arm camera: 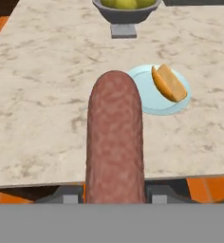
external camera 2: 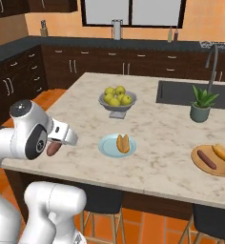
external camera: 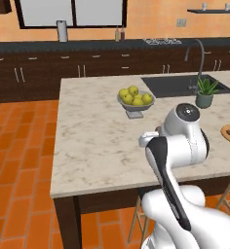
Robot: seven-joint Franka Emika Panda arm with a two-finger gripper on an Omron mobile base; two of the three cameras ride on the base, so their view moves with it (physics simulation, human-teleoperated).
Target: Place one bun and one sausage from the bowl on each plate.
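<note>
Marble surface (external camera 2: 157,157) carries the plates, and the hand (arm camera: 115,199) holds a sausage (arm camera: 115,147) over its near edge.

On the surface stand, from large to small, a tan wooden plate (external camera 2: 200,164) at the right with one sausage (external camera 2: 206,159) and one bun (external camera 2: 224,153) on it, a grey fruit bowl (external camera 2: 117,102) with yellow-green fruit in the middle, a pale blue plate (external camera 2: 107,145) with a bun (external camera 2: 123,143) lying on it, and a small potted plant (external camera 2: 201,106) beside the sink. The hand is pinching the reddish-brown sausage between its fingers (arm camera: 66,195), before the near edge of the surface and apart from the blue plate.
</note>
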